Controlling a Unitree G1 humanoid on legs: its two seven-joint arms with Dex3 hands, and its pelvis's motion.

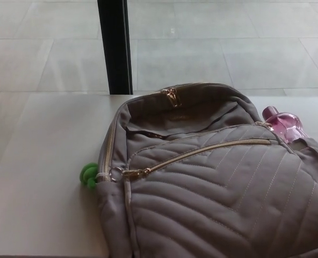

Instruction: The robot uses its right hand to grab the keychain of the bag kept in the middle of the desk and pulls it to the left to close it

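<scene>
Green keychain (pixel 88 175) lies at left edge of bag (pixel 218 188); neither robot hand shows.

Grey bag (pixel 218 183), green keychain (pixel 88 175) on desk (pixel 41 188)

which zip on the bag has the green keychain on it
The side zip running down the left edge of the bag: the green keychain hangs at its lower end. The slanted front-pocket zip and the top pull carry only gold tabs.
</scene>
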